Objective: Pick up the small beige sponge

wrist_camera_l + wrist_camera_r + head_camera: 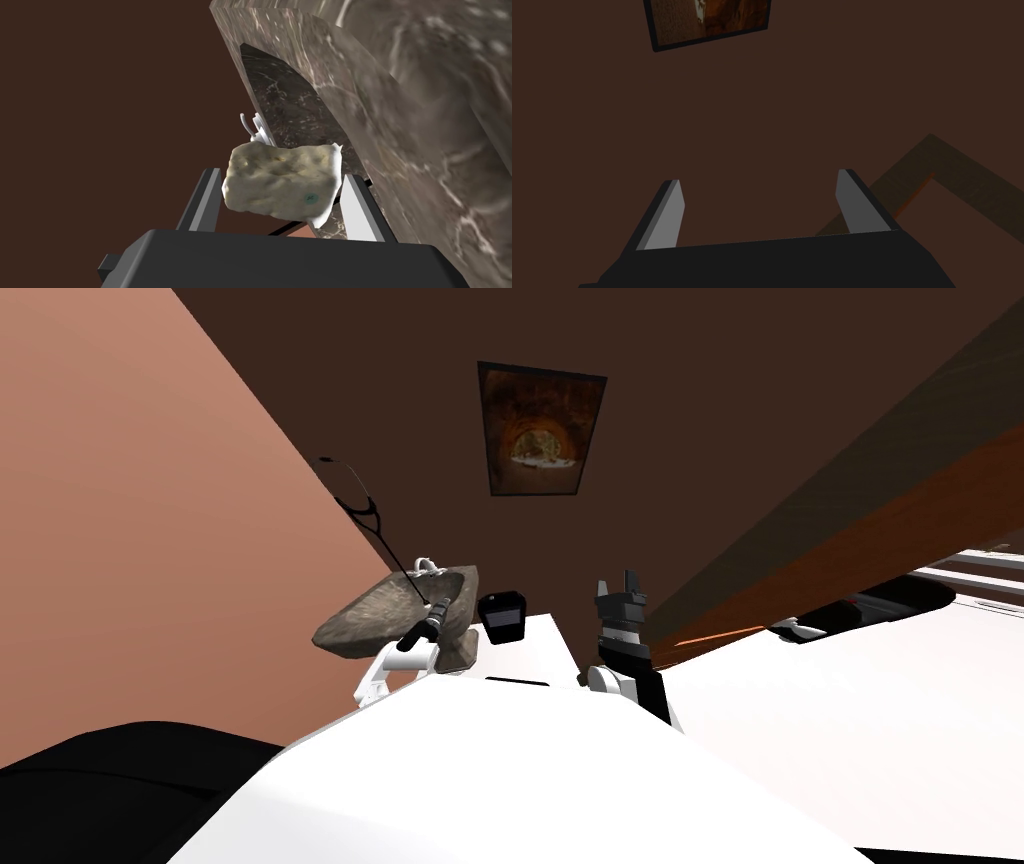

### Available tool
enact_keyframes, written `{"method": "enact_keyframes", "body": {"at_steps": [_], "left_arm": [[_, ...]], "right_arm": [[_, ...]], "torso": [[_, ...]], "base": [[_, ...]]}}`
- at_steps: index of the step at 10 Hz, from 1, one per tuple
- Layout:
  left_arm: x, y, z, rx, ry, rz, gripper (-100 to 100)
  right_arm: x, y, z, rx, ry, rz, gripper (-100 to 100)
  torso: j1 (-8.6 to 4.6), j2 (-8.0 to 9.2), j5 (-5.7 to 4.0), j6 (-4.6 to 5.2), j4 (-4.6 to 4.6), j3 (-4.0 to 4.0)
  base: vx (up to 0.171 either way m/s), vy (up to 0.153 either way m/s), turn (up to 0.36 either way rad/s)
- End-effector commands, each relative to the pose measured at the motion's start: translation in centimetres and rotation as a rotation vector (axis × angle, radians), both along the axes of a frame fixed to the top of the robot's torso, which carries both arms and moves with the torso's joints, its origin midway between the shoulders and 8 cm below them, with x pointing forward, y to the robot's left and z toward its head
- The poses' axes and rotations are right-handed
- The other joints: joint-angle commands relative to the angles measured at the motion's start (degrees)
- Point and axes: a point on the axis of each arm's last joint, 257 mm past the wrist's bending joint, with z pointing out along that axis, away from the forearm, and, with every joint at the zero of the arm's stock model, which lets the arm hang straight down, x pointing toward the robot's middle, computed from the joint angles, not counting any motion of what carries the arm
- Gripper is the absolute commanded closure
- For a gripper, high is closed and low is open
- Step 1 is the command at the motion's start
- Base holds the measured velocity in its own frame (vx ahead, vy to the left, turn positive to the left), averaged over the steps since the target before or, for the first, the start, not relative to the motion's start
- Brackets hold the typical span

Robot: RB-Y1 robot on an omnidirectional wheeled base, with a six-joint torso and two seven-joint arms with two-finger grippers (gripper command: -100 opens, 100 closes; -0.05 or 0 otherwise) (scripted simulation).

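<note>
Surroundings: veined grey-brown stone basin (400,125) close beside the left tool (281,174); white tap (256,129) just beyond the sponge (280,182)
Basin: dark veined hollow, contents cannot be told
Sponge: pale beige, between the left tool's fingers
Left tool: gripping the sponge by its sides
Right tool (758,176): fingers apart, holding nothing

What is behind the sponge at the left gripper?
Behind the sponge, a white fixture's top and the marbled stone basin show; the sponge covers the fixture's lower part.
</note>
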Motion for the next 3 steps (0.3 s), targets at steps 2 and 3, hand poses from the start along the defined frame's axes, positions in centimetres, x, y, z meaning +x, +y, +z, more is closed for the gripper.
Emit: {"method": "enact_keyframes", "body": {"at_steps": [2,3], "left_arm": [[-0.46,-0.63,0.15,0.0,0.001,-0.009,100],[-0.51,-0.7,0.17,0.0,0.001,-0.01,0]], "right_arm": [[0.0,0.0,0.0,0.0,0.0,0.0,0],[0.0,0.0,0.0,0.0,0.0,0.0,0]], "torso": [[-0.02,-0.01,-0.01,0.01,0.0,-0.01],[-0.03,0.0,-0.01,0.05,0.0,0.0]], "base": [[0.025,0.006,0.062],[0.0,0.0,0.0]]}}
